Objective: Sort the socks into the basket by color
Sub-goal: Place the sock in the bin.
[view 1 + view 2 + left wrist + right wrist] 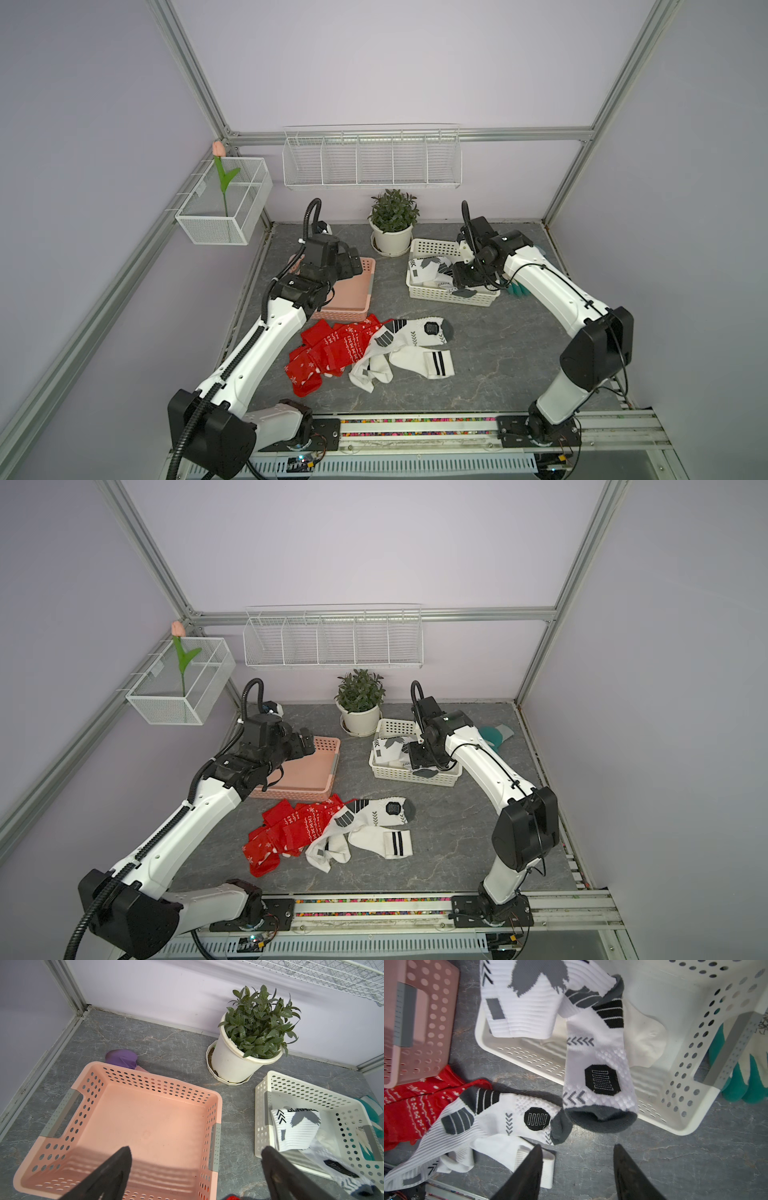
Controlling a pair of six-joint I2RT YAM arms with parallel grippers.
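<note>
Two dark fingers (529, 1172) of the right gripper (577, 1145) stand moderately apart with nothing between them, hanging by the front rim of the white perforated plastic basket (685, 1129). Draped over that rim is a white sock with black and grey marks (600, 1068). Its grey toe hangs outside above the grey marbled tabletop (695, 1167), and its upper part lies inside. A folded white sock (525, 1005) lies deeper in the same basket. Teal-and-white gloves (741, 1084) lie just beside the basket on the robot's right.

The left gripper (196, 1148) is spread wide and holds nothing, hovering above the pink perforated plastic basket (149, 1084).

Between the arms, in front of both baskets, lies the unsorted heap. The red socks with white snowflake patterns (328, 353) are just beside the pink basket's near wall, and the white socks with black stripes (415, 345) overlap their edge.

By the back wall, a green potted plant in a white pot (234, 1057) stands between the baskets. A purple object (121, 1059) lies behind the pink one; what it is cannot be told.
</note>
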